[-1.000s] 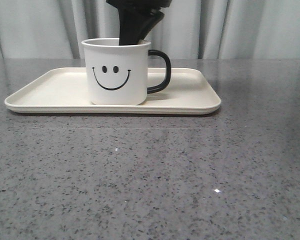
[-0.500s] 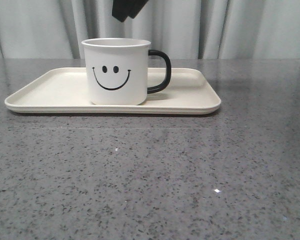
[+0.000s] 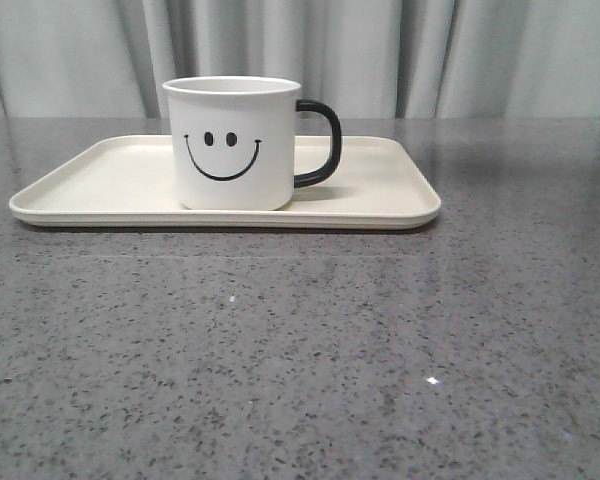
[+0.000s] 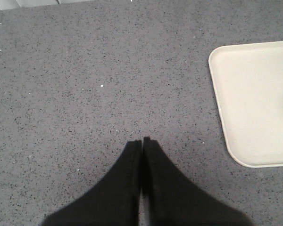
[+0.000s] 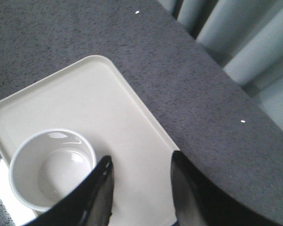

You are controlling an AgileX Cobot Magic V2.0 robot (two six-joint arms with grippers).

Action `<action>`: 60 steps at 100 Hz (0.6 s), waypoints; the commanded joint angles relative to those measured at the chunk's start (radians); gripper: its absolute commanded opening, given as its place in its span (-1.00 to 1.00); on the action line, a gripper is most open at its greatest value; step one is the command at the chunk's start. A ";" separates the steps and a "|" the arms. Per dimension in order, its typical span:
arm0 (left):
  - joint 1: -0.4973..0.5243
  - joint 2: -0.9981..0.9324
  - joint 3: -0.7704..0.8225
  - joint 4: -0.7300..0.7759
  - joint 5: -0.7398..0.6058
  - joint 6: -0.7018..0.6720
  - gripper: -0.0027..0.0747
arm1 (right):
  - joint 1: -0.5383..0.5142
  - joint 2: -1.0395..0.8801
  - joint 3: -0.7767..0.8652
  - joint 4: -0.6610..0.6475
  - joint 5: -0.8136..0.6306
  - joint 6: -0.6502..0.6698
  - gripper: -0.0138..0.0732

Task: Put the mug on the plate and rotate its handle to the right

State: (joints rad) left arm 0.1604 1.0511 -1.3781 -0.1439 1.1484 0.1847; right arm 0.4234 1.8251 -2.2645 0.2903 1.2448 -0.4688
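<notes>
The white mug (image 3: 232, 143) with its black smiley face stands upright on the cream plate (image 3: 100, 190), left of the plate's middle. Its black handle (image 3: 321, 143) points to the right in the front view. Neither gripper shows in the front view. In the right wrist view my right gripper (image 5: 140, 160) hangs open above the plate (image 5: 85, 94), with the mug (image 5: 49, 167) seen from above beside one finger and nothing between the fingers. In the left wrist view my left gripper (image 4: 142, 140) is shut and empty over bare table, beside a corner of the plate (image 4: 254, 103).
The table (image 3: 300, 360) is grey speckled stone. Pale curtains (image 3: 430, 55) hang behind its far edge.
The right gripper, which stood at the mug's rim a second ago, has risen out of the top of the front view. Mug and plate have not moved.
</notes>
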 commanded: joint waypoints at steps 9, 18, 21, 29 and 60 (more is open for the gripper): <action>0.002 -0.011 -0.023 -0.018 -0.065 -0.002 -0.98 | -0.072 -0.146 -0.031 0.031 -0.022 0.010 0.04; 0.002 -0.011 -0.023 -0.022 -0.077 -0.002 -0.98 | -0.113 -0.200 -0.030 0.041 -0.028 0.013 0.04; 0.002 -0.011 -0.023 -0.022 -0.077 -0.002 -0.98 | -0.130 -0.215 -0.030 0.044 -0.028 0.013 0.04; 0.002 -0.011 -0.023 -0.022 -0.077 -0.002 -0.98 | -0.167 -0.258 -0.030 0.045 -0.030 0.013 0.04; 0.002 -0.011 -0.023 -0.024 -0.077 -0.002 -0.98 | -0.341 -0.460 0.163 0.093 -0.184 0.013 0.04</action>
State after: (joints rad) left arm 0.1604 1.0511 -1.3781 -0.1470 1.1363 0.1847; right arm 0.1210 1.4515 -2.1576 0.3527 1.1959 -0.4556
